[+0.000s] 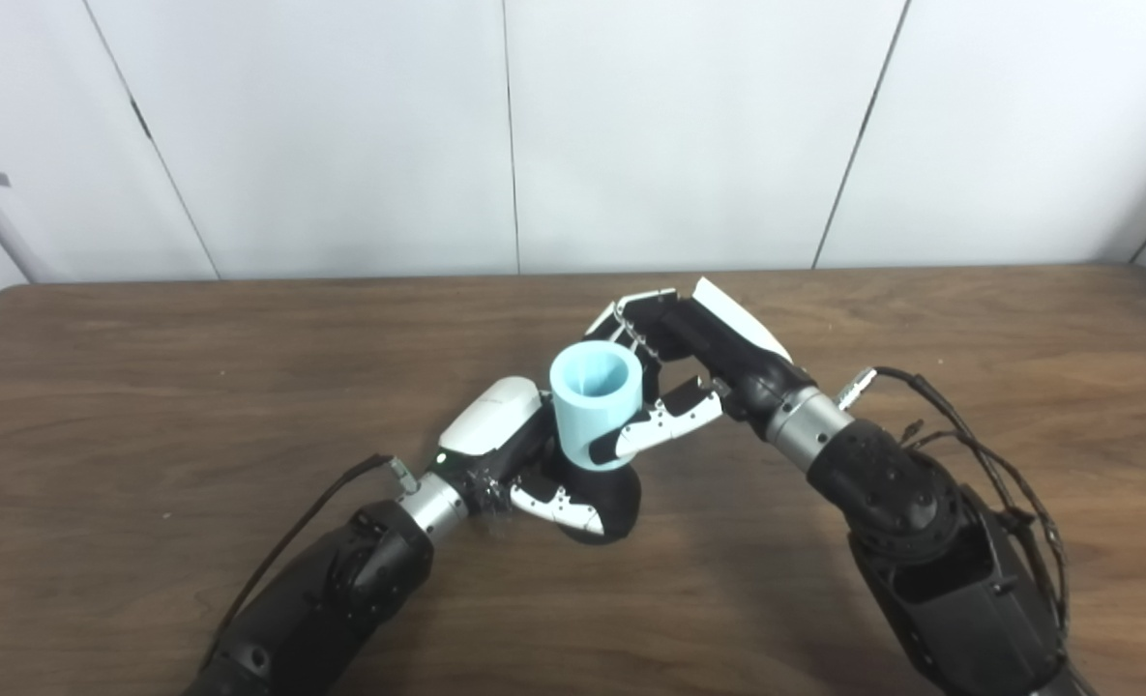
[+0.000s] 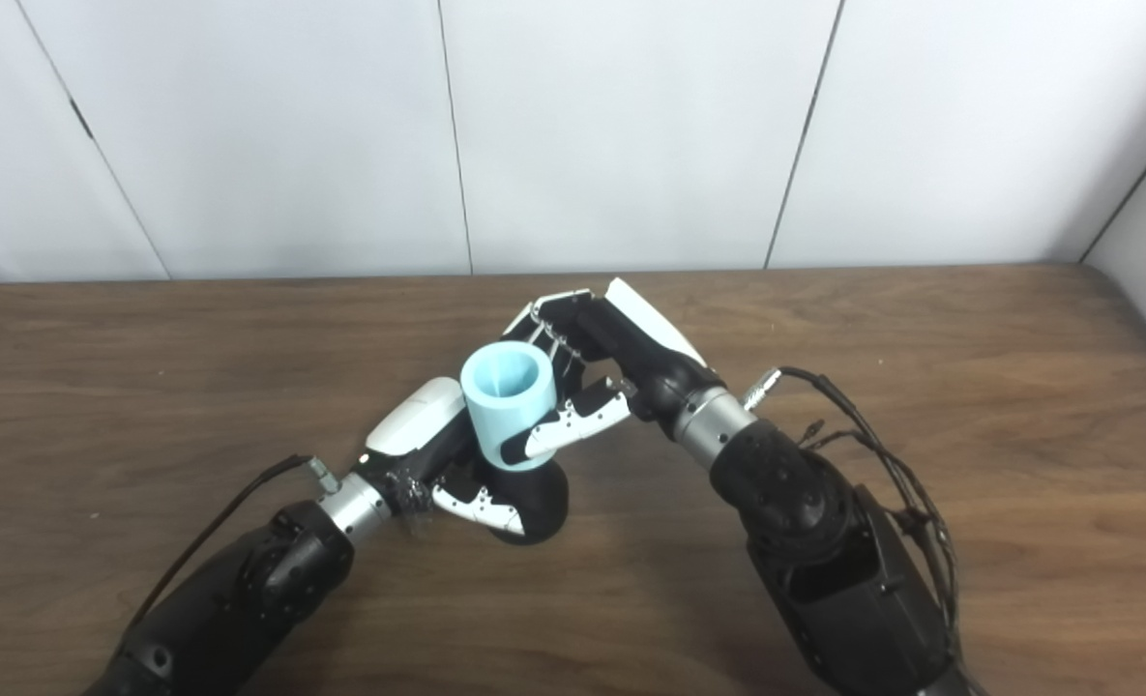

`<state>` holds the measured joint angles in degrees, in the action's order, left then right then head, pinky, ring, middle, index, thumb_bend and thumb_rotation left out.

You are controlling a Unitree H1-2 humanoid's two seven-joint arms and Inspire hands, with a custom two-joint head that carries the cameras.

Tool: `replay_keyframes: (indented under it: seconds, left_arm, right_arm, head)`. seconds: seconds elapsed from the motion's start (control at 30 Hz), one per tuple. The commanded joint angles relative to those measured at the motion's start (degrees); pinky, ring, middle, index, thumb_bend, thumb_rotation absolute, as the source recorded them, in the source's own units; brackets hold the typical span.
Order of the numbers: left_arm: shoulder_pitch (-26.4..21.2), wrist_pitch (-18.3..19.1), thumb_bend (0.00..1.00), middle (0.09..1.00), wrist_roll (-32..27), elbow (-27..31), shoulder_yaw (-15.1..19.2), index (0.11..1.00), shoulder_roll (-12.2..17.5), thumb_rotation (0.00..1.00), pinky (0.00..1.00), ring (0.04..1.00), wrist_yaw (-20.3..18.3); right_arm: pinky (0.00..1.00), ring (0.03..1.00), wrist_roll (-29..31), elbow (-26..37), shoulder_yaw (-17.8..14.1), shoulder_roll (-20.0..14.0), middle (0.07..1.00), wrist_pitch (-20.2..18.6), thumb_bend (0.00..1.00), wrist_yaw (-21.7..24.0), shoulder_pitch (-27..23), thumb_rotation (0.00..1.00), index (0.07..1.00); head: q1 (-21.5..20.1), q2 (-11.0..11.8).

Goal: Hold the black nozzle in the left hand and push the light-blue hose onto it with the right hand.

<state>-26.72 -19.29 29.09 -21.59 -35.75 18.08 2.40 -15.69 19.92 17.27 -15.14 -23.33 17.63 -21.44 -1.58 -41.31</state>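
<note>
Light-blue hose [image 1: 594, 406] (upright) in right robot hand [image 1: 674, 372], atop black nozzle [image 1: 613, 498] in left robot hand [image 1: 519, 464].

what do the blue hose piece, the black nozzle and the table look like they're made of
Light-blue hose: likely matte plastic or rubber, evenly coloured, thick-walled, no glare. Black nozzle: probably matte plastic or rubber; mostly hidden by the left robot hand, so uncertain. Table: wood or wood-look laminate, brown grain streaks, dull sheen.
</note>
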Motion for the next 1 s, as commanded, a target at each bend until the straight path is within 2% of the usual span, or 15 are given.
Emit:
replay_keyframes:
  seconds: [0.0, 0.1, 0.23, 0.53, 0.7, 0.97]
  left_arm:
    - [6.3, 7.7, 0.5, 0.501, 5.9, -4.5, -4.2, 0.502, 3.0, 0.0, 0.38, 0.42, -10.5]
    - [6.3, 7.8, 0.5, 0.503, 5.9, -4.1, -4.1, 0.5, 3.1, 0.0, 0.38, 0.424, -10.7]
    - [6.6, 8.1, 0.5, 0.505, 5.9, -3.9, -4.0, 0.5, 3.0, 0.0, 0.38, 0.423, -10.7]
    - [6.7, 8.2, 0.5, 0.509, 5.4, -4.2, -3.9, 0.49, 2.9, 0.0, 0.39, 0.432, -11.0]
    - [6.8, 8.0, 0.5, 0.506, 5.7, -4.2, -3.8, 0.493, 2.9, 0.0, 0.39, 0.431, -10.8]
    - [6.9, 8.4, 0.5, 0.503, 5.8, -3.8, -3.9, 0.498, 2.9, 0.0, 0.39, 0.424, -11.1]
  right_arm:
    - [0.26, 0.339, 0.2, 1.0, 2.2, -0.8, 0.416, 1.3, 0.52, 2.8, 1.6, 0.0, 0.527]
    - [0.27, 0.344, 0.2, 1.1, 2.3, -0.8, 0.415, 1.0, 0.52, 2.9, 1.9, 0.0, 0.528]
    - [0.28, 0.355, 0.5, 1.4, 2.3, -0.8, 0.417, 1.4, 0.52, 2.7, 2.7, 0.0, 0.529]
    - [0.24, 0.319, 0.7, -0.3, 2.6, -0.2, 0.407, 7.0, 0.52, 0.1, 5.9, 0.0, 0.521]
    - [0.25, 0.331, 0.3, -1.0, 3.2, -0.3, 0.411, 8.4, 0.52, -0.6, 6.2, 0.0, 0.517]
    - [0.26, 0.337, 1.0, -1.5, 2.9, -0.6, 0.413, 8.4, 0.52, -0.8, 6.5, 0.0, 0.52]
  head:
    - [0.0, -0.1]
    - [0.2, -0.2]
    - [1.0, 0.8]
    - [1.1, 0.9]
    - [0.7, 1.0]
    - [0.9, 1.0]
